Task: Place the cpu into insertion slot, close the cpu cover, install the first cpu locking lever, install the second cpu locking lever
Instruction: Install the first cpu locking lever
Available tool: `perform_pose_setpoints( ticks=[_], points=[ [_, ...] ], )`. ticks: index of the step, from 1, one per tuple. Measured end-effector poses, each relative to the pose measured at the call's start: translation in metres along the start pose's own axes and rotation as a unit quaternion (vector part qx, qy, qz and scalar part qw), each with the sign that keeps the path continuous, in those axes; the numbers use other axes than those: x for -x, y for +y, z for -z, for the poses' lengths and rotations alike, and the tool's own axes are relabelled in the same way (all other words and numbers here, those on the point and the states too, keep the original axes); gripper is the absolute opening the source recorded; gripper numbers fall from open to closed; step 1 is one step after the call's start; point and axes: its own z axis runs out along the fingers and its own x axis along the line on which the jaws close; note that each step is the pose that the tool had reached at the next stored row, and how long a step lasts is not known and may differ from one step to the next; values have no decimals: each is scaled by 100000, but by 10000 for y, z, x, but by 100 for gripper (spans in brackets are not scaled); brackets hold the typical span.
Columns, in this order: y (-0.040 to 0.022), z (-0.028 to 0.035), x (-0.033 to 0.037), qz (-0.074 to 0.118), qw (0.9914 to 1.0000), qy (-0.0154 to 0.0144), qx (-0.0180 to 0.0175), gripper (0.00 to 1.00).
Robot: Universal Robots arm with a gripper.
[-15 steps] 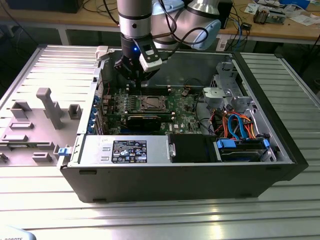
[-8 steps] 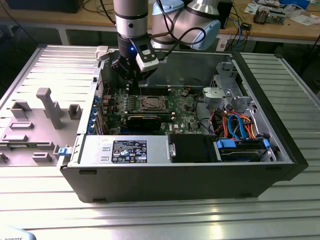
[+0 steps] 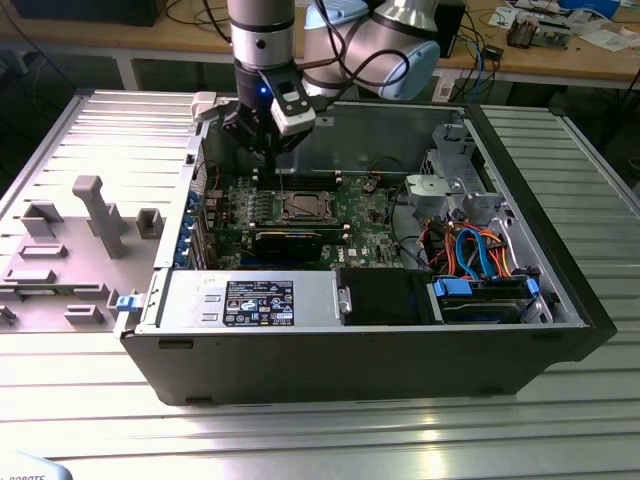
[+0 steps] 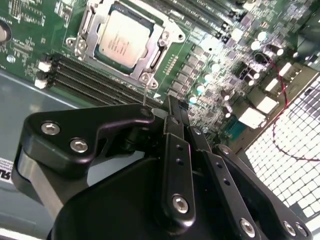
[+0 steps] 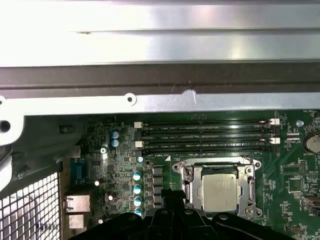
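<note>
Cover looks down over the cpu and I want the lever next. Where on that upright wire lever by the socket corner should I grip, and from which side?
Take the locking lever near its free top end, coming down from above. It is a thin wire standing nearly upright at a corner of the cpu cover, its foot crowded by the memory slots, so probably only the top offers room.

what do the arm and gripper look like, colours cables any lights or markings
The arm is silver-grey tubing with rounded joints. One joint has a pale blue cap, and black cables loop across it. A small blue light glows on the black wrist section, beside a white boxy module. The gripper is matte black, with jointed links fastened by silver screws. No markings are legible.
</note>
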Motion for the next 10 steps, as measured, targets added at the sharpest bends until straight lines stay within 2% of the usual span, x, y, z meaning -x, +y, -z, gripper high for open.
perform_pose_setpoints(
  ticks=[5, 10],
  points=[
    [82, -6, -2, 1419, 99990, 16, 32, 11],
    [96, -9, 25, 1437, 99990, 21, -6, 11]
  ],
)
